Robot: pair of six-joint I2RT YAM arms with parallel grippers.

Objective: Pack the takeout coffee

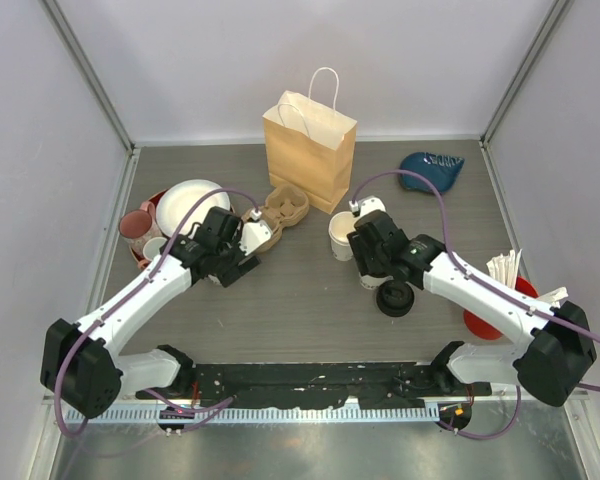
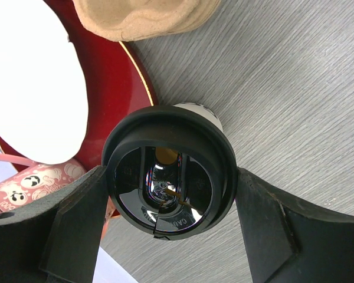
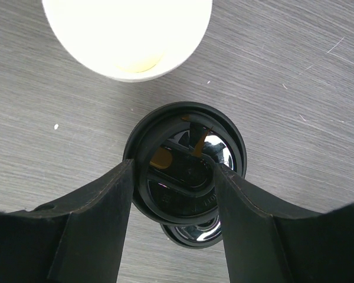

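View of the grey tabletop (image 1: 300, 310) during packing of the takeout coffee. At the far edge a brown paper bag (image 1: 310, 150) stood upright with its mouth open, presumably to receive the load from above. Just in front of it lay a moulded cup carrier (image 1: 283, 210), wells upward and near both arms. At the left, a red plate (image 2: 115, 88) bore a white plate (image 1: 190, 205). Just beside the red plate's rim stood a lidded cup (image 2: 168, 177), upright on the tabletop. The left fingers (image 2: 76, 224) were spread wide and pressed against opposite sides of its black lid, a hold that would keep the cup level when lifted. To the right of the carrier, an open cup (image 3: 127, 29) stood without a lid, so it was judged not ready to pack. The right fingers (image 3: 94, 224) pinched the lid (image 3: 177, 177) of a second lidded cup near that cup, apparently beside the stack of lids (image 1: 393, 299). The likely purpose was to shift or settle that second cup.
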